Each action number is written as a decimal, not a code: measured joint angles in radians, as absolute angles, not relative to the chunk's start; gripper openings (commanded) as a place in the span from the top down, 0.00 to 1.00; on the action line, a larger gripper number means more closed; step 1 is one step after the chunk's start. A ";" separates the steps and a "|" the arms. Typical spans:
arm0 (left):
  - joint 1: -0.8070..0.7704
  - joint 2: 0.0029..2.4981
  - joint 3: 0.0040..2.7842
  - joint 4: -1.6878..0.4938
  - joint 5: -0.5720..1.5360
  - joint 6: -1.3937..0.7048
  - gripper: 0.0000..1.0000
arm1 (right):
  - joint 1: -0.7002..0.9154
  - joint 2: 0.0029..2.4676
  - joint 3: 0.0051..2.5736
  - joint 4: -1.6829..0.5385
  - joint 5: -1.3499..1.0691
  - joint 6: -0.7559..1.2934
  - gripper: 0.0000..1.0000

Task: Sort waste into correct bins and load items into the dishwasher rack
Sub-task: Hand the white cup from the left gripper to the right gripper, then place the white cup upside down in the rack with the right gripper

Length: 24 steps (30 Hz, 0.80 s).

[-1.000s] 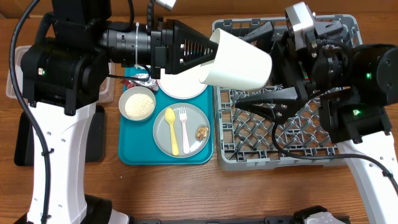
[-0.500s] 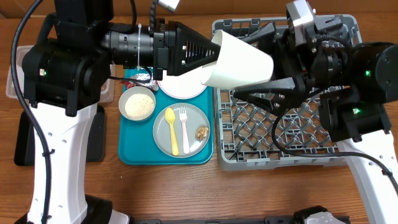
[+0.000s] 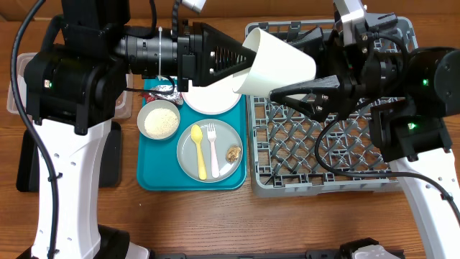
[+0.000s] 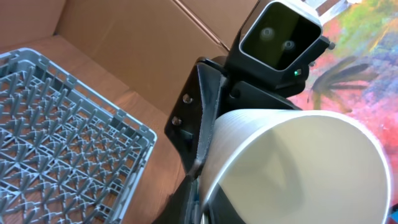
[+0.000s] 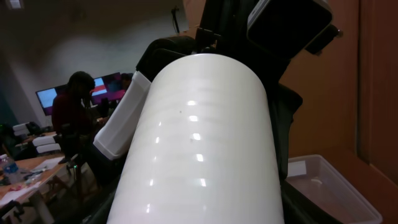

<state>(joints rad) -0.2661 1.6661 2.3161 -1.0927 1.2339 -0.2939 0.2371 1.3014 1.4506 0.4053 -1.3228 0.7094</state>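
Note:
The small white cup hangs on its side high above the dishwasher rack. My left gripper is shut on the cup's rim end, as the left wrist view shows. My right gripper straddles the cup from the right, one finger along its top and one finger along its underside, both against the wall. In the right wrist view the cup fills the space between my fingers. The bowl of white rice, the white plate, the foil and the grey plate sit on the teal tray.
The grey plate holds a yellow spoon, a white fork and a brown food lump. The clear tub and the black tray lie at the far left, partly under my left arm. The paper wrapper is hidden.
My right gripper's lower finger rose from below the cup to lie against its underside, narrowing the gap. The cup tipped up slightly. The left arm stayed in place.

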 measured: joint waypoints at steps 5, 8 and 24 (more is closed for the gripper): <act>-0.243 1.680 2.312 -1.104 1.203 -0.310 0.12 | 0.236 1.299 1.451 0.421 -1.326 0.718 0.55; -0.196 1.685 2.309 -1.089 1.216 -0.312 0.08 | 0.216 1.298 1.451 0.378 -1.332 0.730 0.55; -0.009 1.509 2.299 -1.021 1.142 -0.334 0.03 | 0.047 1.274 1.467 -0.434 -1.018 0.679 0.57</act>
